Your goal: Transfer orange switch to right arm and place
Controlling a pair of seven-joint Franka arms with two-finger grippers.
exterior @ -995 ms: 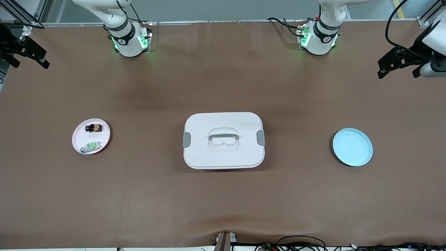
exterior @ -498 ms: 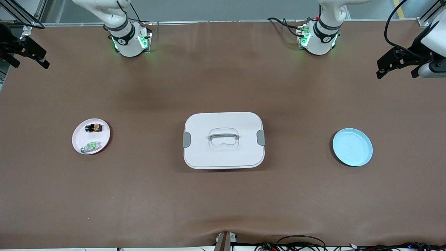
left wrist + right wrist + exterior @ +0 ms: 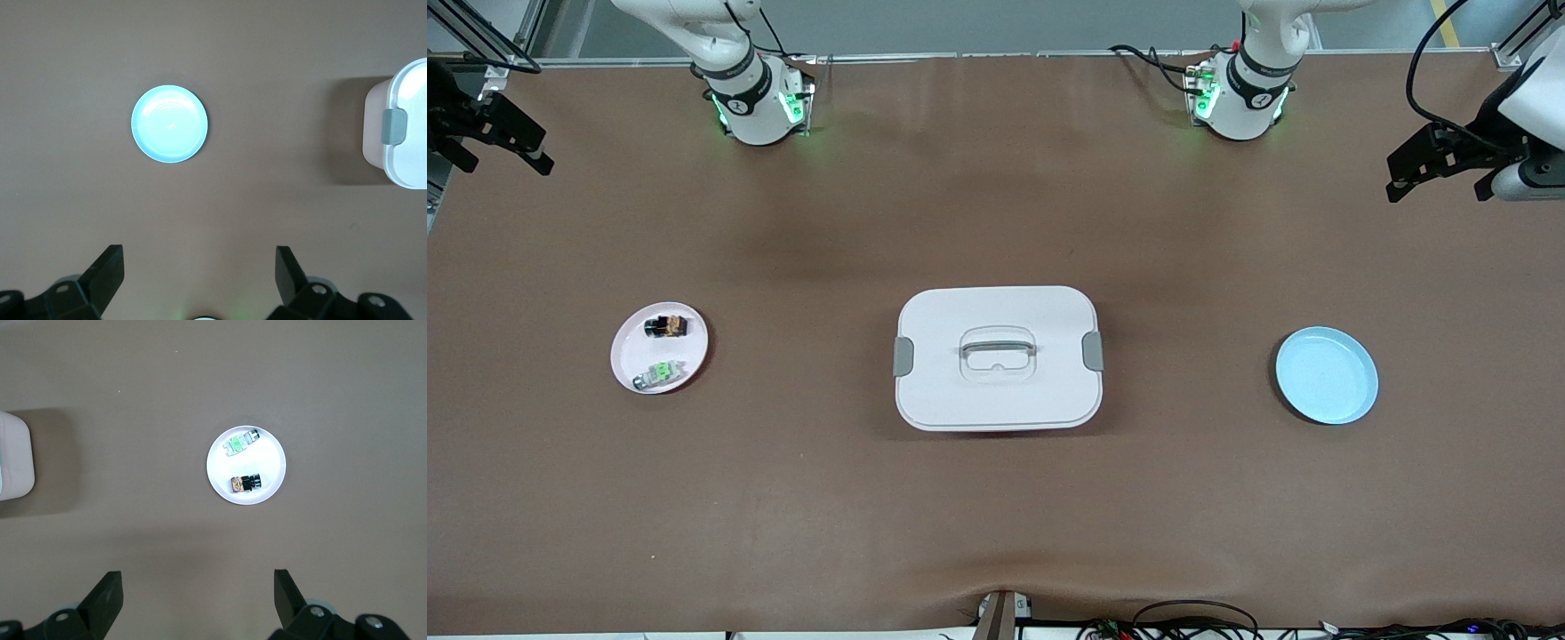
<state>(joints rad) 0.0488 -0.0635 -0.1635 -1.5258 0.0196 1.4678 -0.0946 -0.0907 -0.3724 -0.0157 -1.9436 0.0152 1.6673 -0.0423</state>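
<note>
Left pincer (image 3: 1440,176) and right pincer (image 3: 503,147) open, orange switch (image 3: 667,326) and green switch (image 3: 660,373) on pink plate (image 3: 627,348), blue plate (image 3: 1327,376) bare

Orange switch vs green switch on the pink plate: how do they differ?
The orange switch has an orange middle and a mostly black body; the green switch has a green middle and a paler, silvery body. The orange switch lies farther from the front camera than the green switch. The orange one sits nearly level in the front view, the green one slanted. Both are tiny, blocky and lie apart on the pink plate.
</note>
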